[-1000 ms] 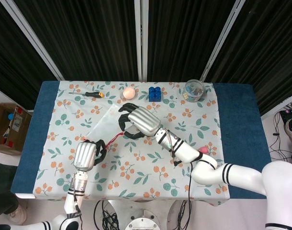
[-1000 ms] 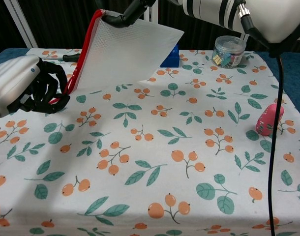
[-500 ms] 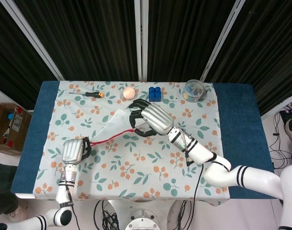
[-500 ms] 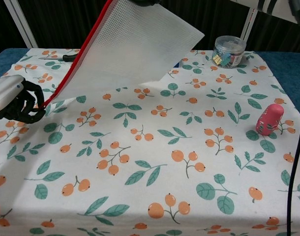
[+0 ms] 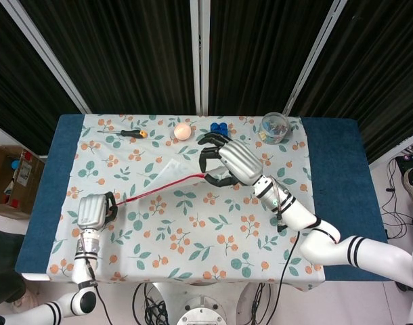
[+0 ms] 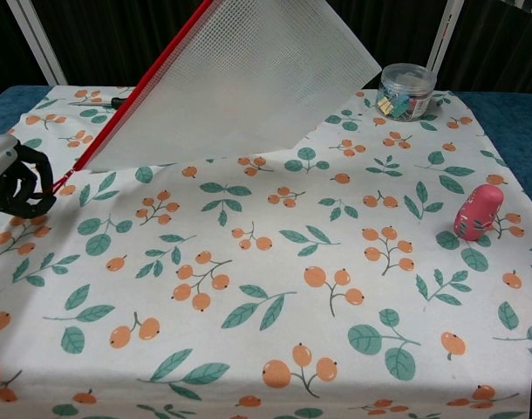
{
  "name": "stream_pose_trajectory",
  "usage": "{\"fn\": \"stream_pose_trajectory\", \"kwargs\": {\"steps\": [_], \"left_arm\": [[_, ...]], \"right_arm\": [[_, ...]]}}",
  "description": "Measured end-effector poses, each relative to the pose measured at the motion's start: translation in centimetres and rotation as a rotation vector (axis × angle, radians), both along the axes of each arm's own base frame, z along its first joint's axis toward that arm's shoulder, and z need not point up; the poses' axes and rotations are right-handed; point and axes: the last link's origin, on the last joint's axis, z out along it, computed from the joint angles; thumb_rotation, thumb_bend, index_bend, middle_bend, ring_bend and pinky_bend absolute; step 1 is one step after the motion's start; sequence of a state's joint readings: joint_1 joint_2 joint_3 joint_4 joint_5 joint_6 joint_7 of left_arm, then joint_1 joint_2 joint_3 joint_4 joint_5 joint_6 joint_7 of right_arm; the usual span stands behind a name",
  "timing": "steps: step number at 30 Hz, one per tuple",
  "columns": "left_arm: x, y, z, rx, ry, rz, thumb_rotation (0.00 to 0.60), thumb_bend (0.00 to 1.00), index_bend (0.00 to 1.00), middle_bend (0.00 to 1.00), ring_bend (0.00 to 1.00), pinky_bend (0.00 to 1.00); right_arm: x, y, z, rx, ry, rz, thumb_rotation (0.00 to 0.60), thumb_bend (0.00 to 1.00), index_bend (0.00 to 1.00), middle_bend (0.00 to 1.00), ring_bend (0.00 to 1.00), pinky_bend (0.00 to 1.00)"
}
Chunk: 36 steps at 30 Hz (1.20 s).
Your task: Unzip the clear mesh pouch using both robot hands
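Here, a clear mesh pouch (image 6: pixel 248 78) lifted off the desk (image 5: pixel 328 145), stretched taut between two hands, red zipper edge (image 6: pixel 135 92) running as a straight slanted line from lower left to upper right. Held at the upper end by the right hand (image 5: pixel 227 161), fingers curled around the pouch's top edge near the middle of the desk, back of the hand toward the head camera. Gripped at the lower end by the left hand (image 5: pixel 93 210), fingers closed around the red zipper end near the left edge of the desk; in the chest view the dark fingers and part of the pale shell of that hand visible at the left border, pinching the red end. Mesh sheet hanging down from the zipper line, lower corner close to the cloth, whether touching or not hard to tell.

Underneath, a tablecloth (image 6: pixel 275 288) printed with orange berries and green leaves. Along the far edge, a screwdriver (image 5: pixel 125 133) with a black and orange handle, a small peach-coloured ball (image 5: pixel 183 130), a blue block (image 5: pixel 220 127) partly hidden behind the right hand, and a clear jar (image 6: pixel 406 91) of coloured clips at the far right. Nearer the right side, a pink doll-shaped figure (image 6: pixel 475 212) standing upright. Beside the desk on the floor at left, a cardboard box (image 5: pixel 13 179).
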<state>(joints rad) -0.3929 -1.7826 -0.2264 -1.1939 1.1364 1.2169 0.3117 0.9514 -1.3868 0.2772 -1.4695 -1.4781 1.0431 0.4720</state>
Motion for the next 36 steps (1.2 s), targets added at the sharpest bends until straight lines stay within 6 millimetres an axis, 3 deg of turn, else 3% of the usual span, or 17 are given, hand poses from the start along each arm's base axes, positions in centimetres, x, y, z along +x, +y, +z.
{"fn": "stream_pose_trajectory", "kwargs": {"steps": [4,5,9,11,15,17,20,22,24,28,32,36], "left_arm": [[-0.2,0.1,0.4,0.005,0.006,0.013,0.600,0.38,0.71,0.76,0.71,0.63],[-0.3,0.1,0.5,0.002,0.008,0.015,0.600,0.38,0.66,0.74,0.69,0.62],[-0.2,0.1,1.0,-0.023,0.014,0.021,0.600,0.23,0.24,0.48,0.45,0.57],[0.1,0.0,1.4,-0.033,0.016,0.021,0.600,0.19,0.17,0.37,0.35,0.55],[0.8,-0.1,3.0,-0.020,0.039,0.008,0.600,0.12,0.14,0.23,0.23,0.48],[1.0,-0.3,3.9,-0.014,0.050,0.003,0.600,0.10,0.13,0.21,0.21,0.42],[1.4,-0.7,5.3,-0.012,0.061,0.000,0.600,0.09,0.13,0.21,0.20,0.36],[1.5,-0.9,6.5,-0.002,0.070,-0.001,0.600,0.08,0.13,0.21,0.20,0.34],[1.2,-1.1,8.1,0.024,0.083,0.000,0.600,0.08,0.13,0.21,0.20,0.32],[0.1,-1.4,10.7,0.079,0.093,0.002,0.600,0.07,0.15,0.21,0.20,0.30],[-1.5,-2.0,12.8,0.127,0.066,0.009,0.600,0.06,0.17,0.23,0.20,0.28],[-3.4,-2.9,14.6,0.153,0.052,0.017,0.600,0.06,0.19,0.23,0.20,0.25]], "right_arm": [[-0.9,-0.1,-0.1,0.005,0.003,-0.018,0.600,0.52,0.98,0.52,0.22,0.16],[-1.1,0.0,-0.2,0.009,0.001,-0.022,0.600,0.52,0.98,0.52,0.22,0.16],[-1.9,0.7,-1.2,0.032,0.017,-0.013,0.600,0.51,0.94,0.50,0.22,0.16],[-2.4,1.5,-2.1,0.055,0.046,0.006,0.600,0.50,0.90,0.49,0.22,0.16],[-3.3,2.9,-3.7,0.099,0.107,0.030,0.600,0.48,0.73,0.41,0.18,0.15],[-3.9,3.5,-4.5,0.128,0.156,0.036,0.600,0.43,0.55,0.34,0.12,0.10],[-5.0,4.3,-5.3,0.172,0.251,0.032,0.600,0.26,0.18,0.18,0.02,0.02],[-5.9,4.7,-5.7,0.200,0.337,0.022,0.600,0.18,0.03,0.09,0.00,0.00],[-6.8,5.0,-5.6,0.225,0.412,0.005,0.600,0.15,0.00,0.03,0.00,0.00],[-9.3,5.0,-3.9,0.249,0.535,-0.088,0.600,0.15,0.00,0.01,0.00,0.00],[-11.6,4.8,-1.6,0.213,0.526,-0.193,0.600,0.17,0.00,0.11,0.00,0.00],[-13.6,5.0,0.6,0.109,0.449,-0.267,0.600,0.22,0.08,0.20,0.02,0.07]]}}
